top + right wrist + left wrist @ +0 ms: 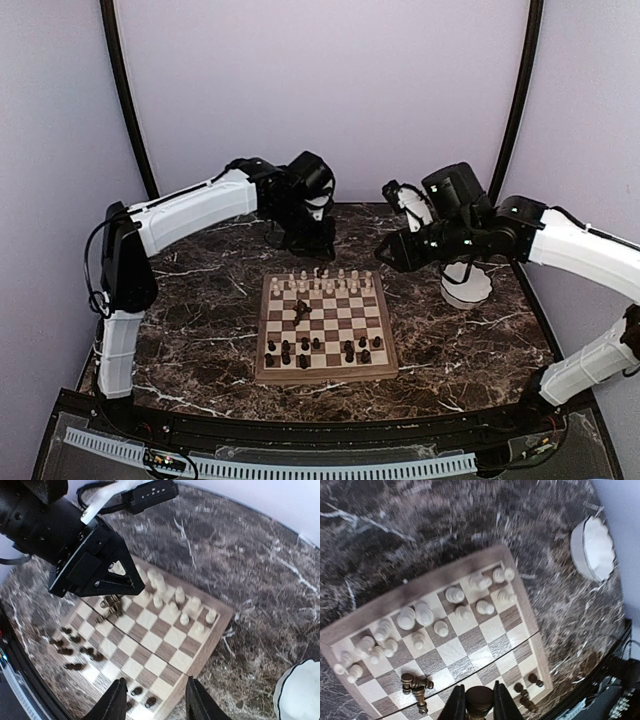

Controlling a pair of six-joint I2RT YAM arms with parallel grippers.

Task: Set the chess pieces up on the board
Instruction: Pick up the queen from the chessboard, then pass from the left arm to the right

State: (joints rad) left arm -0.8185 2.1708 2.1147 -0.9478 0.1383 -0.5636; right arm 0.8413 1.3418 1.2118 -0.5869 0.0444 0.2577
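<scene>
My left gripper (480, 694) is pinching a dark chess piece (480, 703) across its rounded top, likely light, rigid and slippery, above the board (325, 374) at its far side; my right gripper (157, 700) is hovering spread, empty.

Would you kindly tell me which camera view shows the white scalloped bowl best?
The left wrist view: the white bowl appears nearly whole, scalloped rim included. The top view hides part of it behind the right arm; the right wrist view catches only a corner.
</scene>
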